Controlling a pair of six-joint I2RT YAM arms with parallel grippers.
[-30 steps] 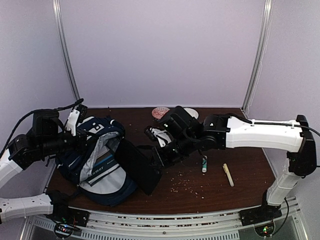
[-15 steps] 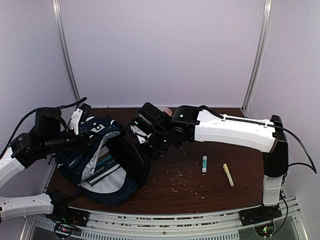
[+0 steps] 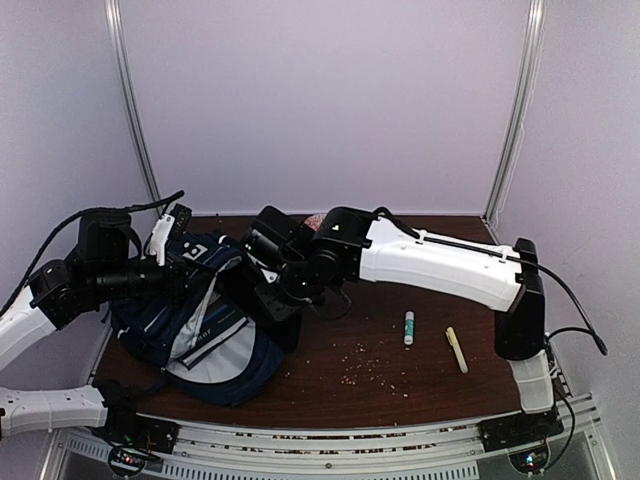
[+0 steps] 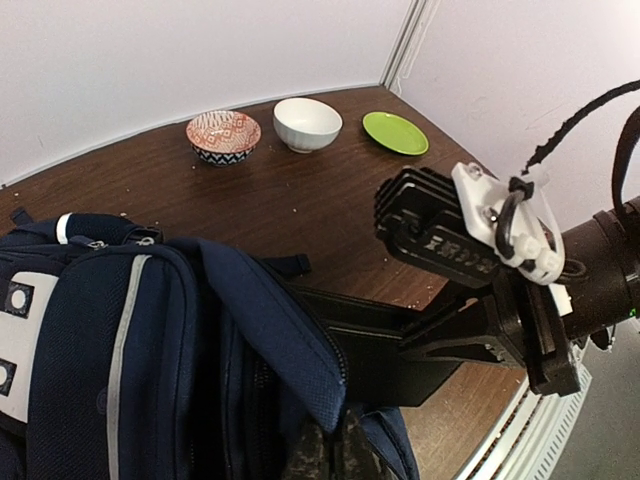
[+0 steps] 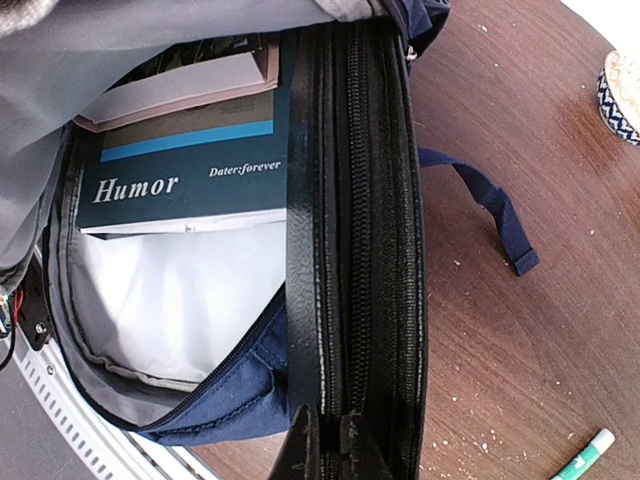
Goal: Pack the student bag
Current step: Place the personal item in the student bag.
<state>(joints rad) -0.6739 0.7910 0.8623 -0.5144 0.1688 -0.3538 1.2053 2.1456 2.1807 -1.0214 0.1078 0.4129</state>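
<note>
Black case [image 5: 355, 250], pinched in the right gripper [image 5: 325, 445], should slide edge-first into the bag [image 3: 240, 378] beside the book [image 5: 180, 185] while the left gripper [image 4: 328, 450], apparently pinching its flap, holds it wide.

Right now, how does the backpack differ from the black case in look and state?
Colour: the backpack is navy-blue with white patches; the case is plain black. Shape: the backpack is bulky, the case flat. State: the backpack gapes open, showing a book inside; the case is closed. Shared: each is gripped, the backpack by the left end effector, the case by the right end effector.
</note>
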